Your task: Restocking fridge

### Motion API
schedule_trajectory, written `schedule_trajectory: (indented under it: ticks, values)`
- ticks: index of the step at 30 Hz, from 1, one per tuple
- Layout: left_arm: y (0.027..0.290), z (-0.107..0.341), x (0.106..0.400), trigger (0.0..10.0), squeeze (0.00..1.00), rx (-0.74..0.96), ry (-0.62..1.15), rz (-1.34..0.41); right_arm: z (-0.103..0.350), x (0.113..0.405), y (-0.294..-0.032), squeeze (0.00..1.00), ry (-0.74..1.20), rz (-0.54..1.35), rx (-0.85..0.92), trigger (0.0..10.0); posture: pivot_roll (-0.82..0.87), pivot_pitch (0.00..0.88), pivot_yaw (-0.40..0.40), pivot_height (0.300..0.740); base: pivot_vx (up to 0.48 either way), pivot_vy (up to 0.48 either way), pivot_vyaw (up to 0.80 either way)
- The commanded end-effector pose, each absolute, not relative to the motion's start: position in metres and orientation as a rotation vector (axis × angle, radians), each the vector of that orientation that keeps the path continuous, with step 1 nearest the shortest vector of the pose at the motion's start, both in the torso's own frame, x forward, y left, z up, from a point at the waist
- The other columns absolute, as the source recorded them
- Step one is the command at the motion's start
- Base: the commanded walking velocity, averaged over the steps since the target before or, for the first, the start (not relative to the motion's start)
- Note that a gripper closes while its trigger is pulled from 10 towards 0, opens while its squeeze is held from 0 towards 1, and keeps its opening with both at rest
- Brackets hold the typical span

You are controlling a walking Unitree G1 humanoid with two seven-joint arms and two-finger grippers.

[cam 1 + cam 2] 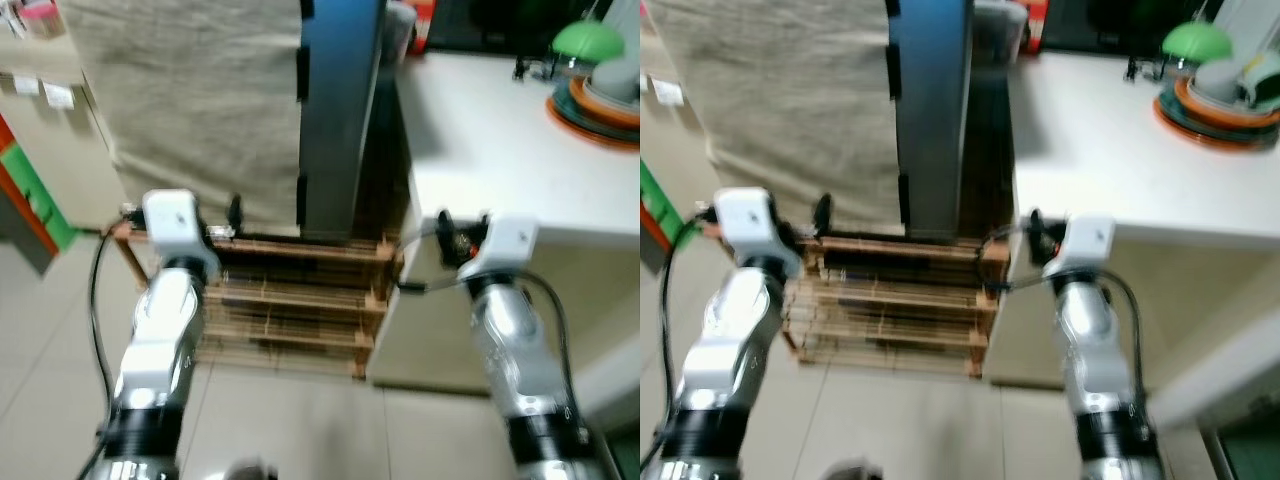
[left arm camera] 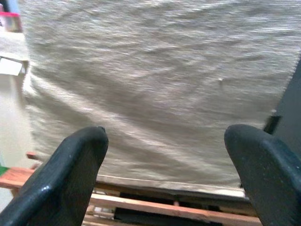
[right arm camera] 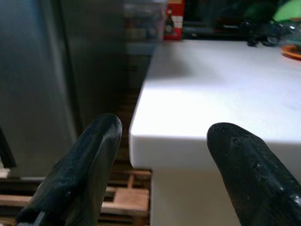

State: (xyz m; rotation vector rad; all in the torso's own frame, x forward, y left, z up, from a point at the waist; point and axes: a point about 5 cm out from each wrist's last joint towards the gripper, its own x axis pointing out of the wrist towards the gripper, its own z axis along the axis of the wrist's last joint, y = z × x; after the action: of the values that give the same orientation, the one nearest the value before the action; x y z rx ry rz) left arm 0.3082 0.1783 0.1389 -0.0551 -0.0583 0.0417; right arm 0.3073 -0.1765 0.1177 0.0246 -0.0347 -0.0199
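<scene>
One fridge (image 1: 335, 120), one cloth-draped unit (image 1: 190, 100), one wooden pallet (image 1: 290, 300), one white counter (image 1: 500, 160) (one plate stack (image 1: 595, 105)).

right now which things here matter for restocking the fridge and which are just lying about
For the job:
- fridge, grey, its side draped with a beige cloth
- left gripper, open, facing the cloth
- right gripper, open, at the white counter's corner

Just lying about:
- wooden pallet under the fridge
- stacked plates and green lid on the counter
</scene>
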Motion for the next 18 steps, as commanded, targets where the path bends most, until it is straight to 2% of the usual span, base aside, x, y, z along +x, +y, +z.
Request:
schedule_trajectory:
  ticks: [1,18]
  values:
    - [0.1751,0.1366,0.3084,10.0,0.0,-0.061,-0.037,0.026,0.1174,0.3059,-0.1825,0.0,-0.043,-0.037,0.024,10.0,-0.04,0.0,-0.005,0.74,0.0,0.48,0.0]
    - [0.1768,0.1286,0.3078,10.0,0.0,-0.077,0.018,0.037,0.1149,0.3032,-0.1862,0.0,-0.035,-0.043,0.011,10.0,-0.05,0.0,-0.012,0.74,0.0,0.48,0.0]
